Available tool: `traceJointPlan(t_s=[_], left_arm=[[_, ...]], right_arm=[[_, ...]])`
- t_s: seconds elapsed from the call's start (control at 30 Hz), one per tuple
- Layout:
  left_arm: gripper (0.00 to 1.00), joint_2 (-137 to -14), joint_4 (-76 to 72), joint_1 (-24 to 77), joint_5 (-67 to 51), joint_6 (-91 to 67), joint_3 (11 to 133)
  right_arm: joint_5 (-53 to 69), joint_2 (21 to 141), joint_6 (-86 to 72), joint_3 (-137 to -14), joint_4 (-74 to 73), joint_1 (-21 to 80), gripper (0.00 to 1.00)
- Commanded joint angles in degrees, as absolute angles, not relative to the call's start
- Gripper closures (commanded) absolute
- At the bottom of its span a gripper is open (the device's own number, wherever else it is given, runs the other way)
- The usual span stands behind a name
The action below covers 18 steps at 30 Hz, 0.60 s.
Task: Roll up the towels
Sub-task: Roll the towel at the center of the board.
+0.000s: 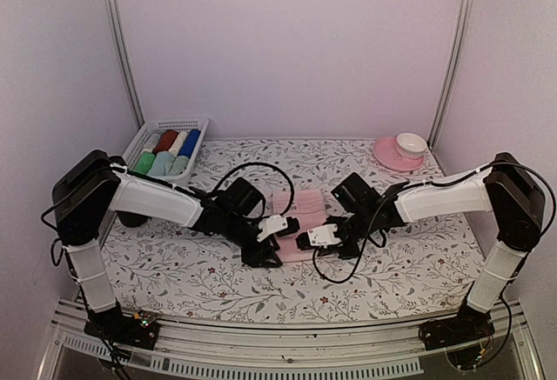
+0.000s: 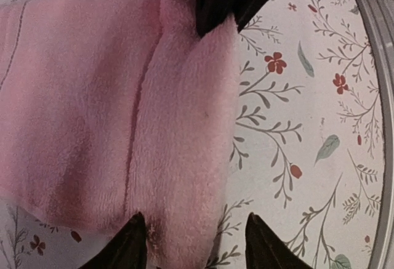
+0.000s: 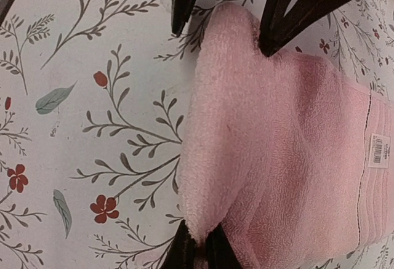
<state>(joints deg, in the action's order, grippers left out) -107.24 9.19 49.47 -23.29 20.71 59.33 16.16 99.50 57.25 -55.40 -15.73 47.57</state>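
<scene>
Faintly printed white tag (image 3: 380,150) on pink towel (image 3: 277,158), unreadable.

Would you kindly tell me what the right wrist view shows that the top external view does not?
Only right wrist: a white label near the hem of the pink towel, and the right gripper pinched shut on the towel's folded-over edge while the left gripper straddles it, open.
Only top external: the white basket of rolled cloths and the pink saucer with a white cup.
Both: the pink towel on the floral table cover, with both grippers at its near end.
</scene>
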Motion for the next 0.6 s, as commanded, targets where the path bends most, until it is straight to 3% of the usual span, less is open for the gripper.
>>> traceJointPlan(t_s=[0.0,0.57], left_arm=[[0.43,-103.0,8.6,51.0,-18.8,22.0,56.7],[0.45,-97.3,-2.7,59.2,-12.6,28.5,49.3]], right_arm=[[27.0,102.9,56.5,-60.3,-29.4,45.9,0.97],[43.4,119.0,55.5,-76.9,-51.2,39.0,0.97]])
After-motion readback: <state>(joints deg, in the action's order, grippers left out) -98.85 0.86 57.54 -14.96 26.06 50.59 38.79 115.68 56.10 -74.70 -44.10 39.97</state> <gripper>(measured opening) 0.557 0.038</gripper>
